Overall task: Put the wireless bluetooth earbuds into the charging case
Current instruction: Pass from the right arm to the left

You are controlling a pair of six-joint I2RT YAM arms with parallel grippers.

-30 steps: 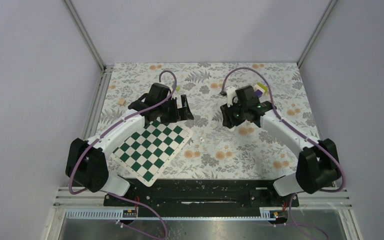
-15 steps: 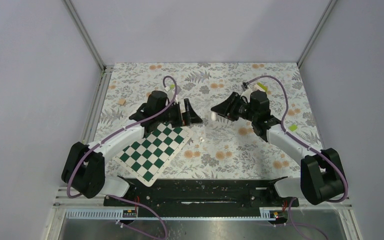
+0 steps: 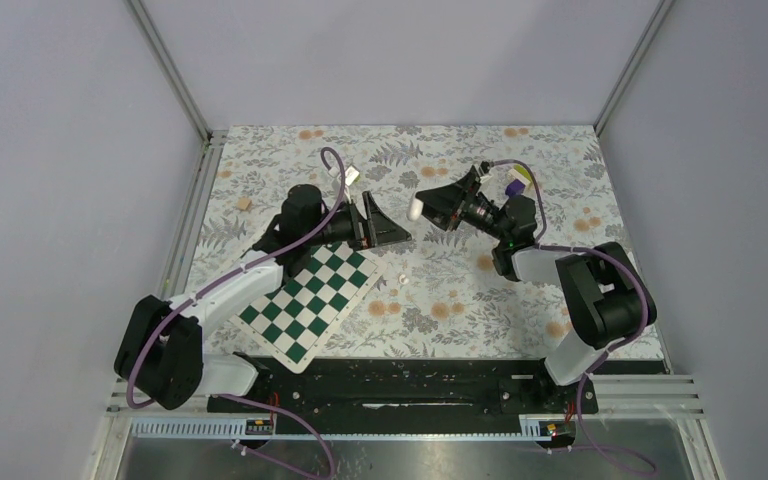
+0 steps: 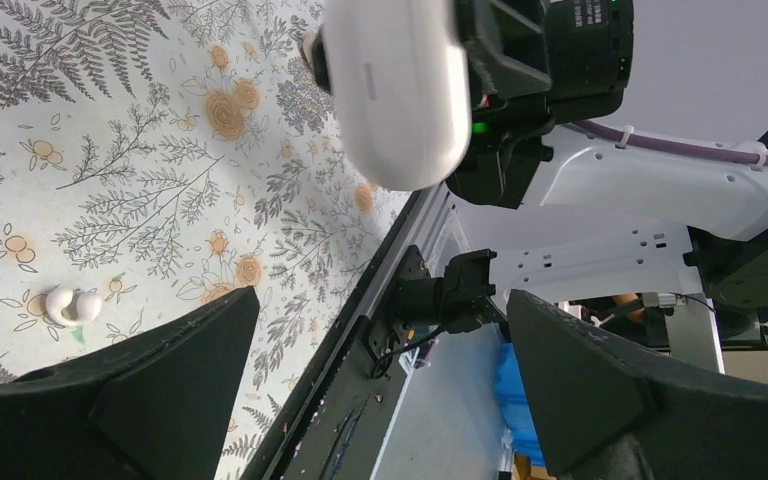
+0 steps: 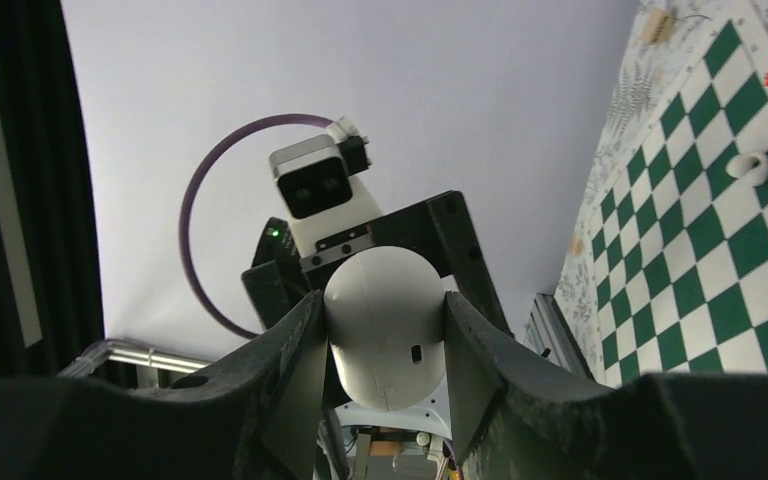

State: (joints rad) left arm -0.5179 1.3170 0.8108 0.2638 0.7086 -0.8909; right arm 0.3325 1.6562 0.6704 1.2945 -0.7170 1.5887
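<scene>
My right gripper [image 3: 422, 208] is shut on the charging case [image 3: 417, 209], a closed, white, rounded shell held in the air above the floral table. In the right wrist view the charging case [image 5: 385, 330] is pinched between both pads of the right gripper [image 5: 383, 300]. My left gripper [image 3: 392, 225] stands open just left of the case, facing it, with nothing between its fingers. From the left wrist the charging case [image 4: 395, 90] hangs beyond the left gripper [image 4: 382, 300]. One white earbud [image 3: 401, 279] lies on the table by the chessboard's corner, the same earbud [image 4: 72, 305]. Another earbud [image 5: 753, 165] rests on a white chessboard square.
A green and white chessboard mat [image 3: 305, 295] lies under the left arm. A small tan block [image 3: 244, 203] sits at the back left. A purple and yellow item [image 3: 516, 180] lies behind the right wrist. Grey walls enclose the table; a black rail [image 3: 390, 385] runs along the front.
The right gripper swung up and to the left with the case and turned to face the left gripper. The left gripper shifted slightly right, staying open.
</scene>
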